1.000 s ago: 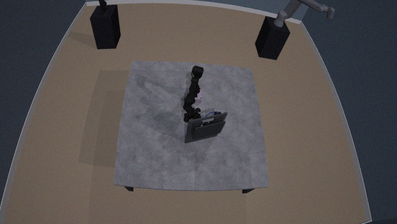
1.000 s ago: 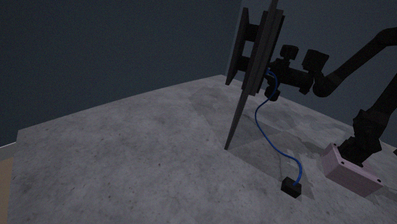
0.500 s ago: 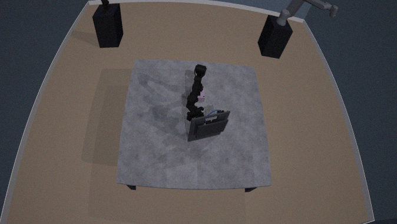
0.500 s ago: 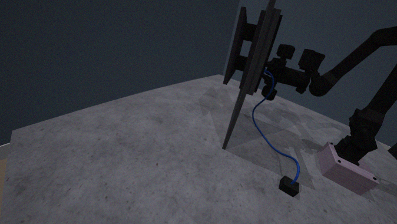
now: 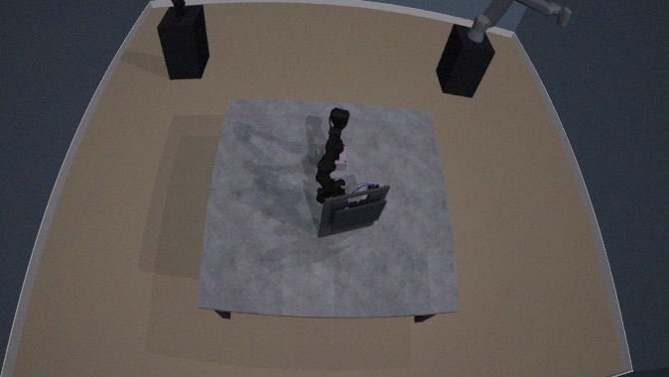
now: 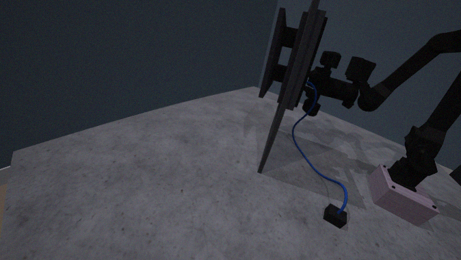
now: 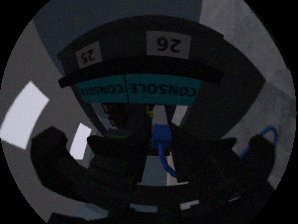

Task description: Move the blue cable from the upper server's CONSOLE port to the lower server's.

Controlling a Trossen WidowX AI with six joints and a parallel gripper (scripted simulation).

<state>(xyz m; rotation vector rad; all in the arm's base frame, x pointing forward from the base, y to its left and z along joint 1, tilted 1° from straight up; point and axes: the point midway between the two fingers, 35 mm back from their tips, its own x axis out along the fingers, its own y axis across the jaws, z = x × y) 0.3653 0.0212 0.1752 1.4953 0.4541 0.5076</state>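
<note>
On mottled grey stone, a dark panel (image 5: 358, 217) (image 6: 297, 68) leans beside bluish walls (image 6: 137, 51).

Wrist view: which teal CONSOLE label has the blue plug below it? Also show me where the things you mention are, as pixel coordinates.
The teal label (image 7: 165, 90) by the white "26" tag (image 7: 168, 45) has the blue plug (image 7: 161, 134); the other label (image 7: 102, 89), by the white "25" tag (image 7: 88, 55), lacks one.
</note>
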